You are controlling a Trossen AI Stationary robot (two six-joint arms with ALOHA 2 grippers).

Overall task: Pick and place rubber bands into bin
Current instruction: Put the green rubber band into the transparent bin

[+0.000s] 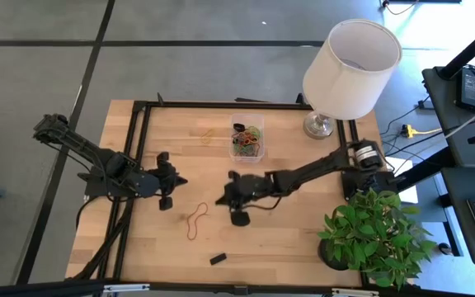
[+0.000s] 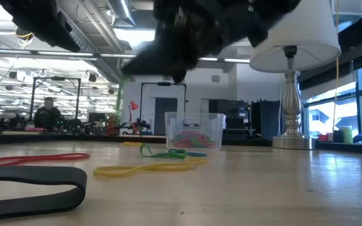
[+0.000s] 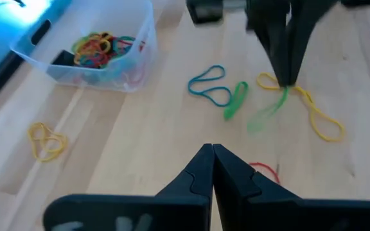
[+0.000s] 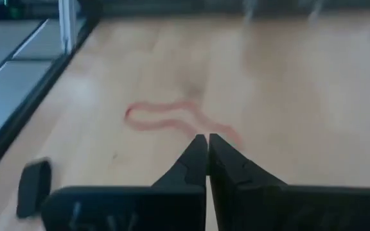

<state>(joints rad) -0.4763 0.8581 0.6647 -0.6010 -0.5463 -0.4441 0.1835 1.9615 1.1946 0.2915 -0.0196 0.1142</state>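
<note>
The clear bin (image 1: 232, 124) (image 3: 148, 25) stands on the table's far middle with several coloured rubber bands in it. Loose bands lie on the wood: blue (image 3: 209, 85), green (image 3: 236, 100), two yellow (image 3: 317, 115) (image 3: 46, 141) and red (image 1: 196, 220) (image 4: 166, 117). My right gripper (image 1: 220, 198) (image 4: 207, 141) is mid-table, shut on a green band (image 3: 265, 115). My left gripper (image 1: 183, 179) (image 3: 212, 151) hovers shut, left of it, touching nothing. My right gripper pinches one end (image 3: 284, 95) of a green rubber band between its shut fingertips (image 3: 288, 70), which point down from above. The band hangs slack and blurred below them, slanting toward the table near the yellow band; whether its lower end touches the wood I cannot tell.
A white lamp (image 1: 349, 62) stands at the far right corner and a potted plant (image 1: 373, 231) at the near right. A black band lies near the front edge, close to the low camera. A person (image 2: 48, 113) sits far behind the table.
</note>
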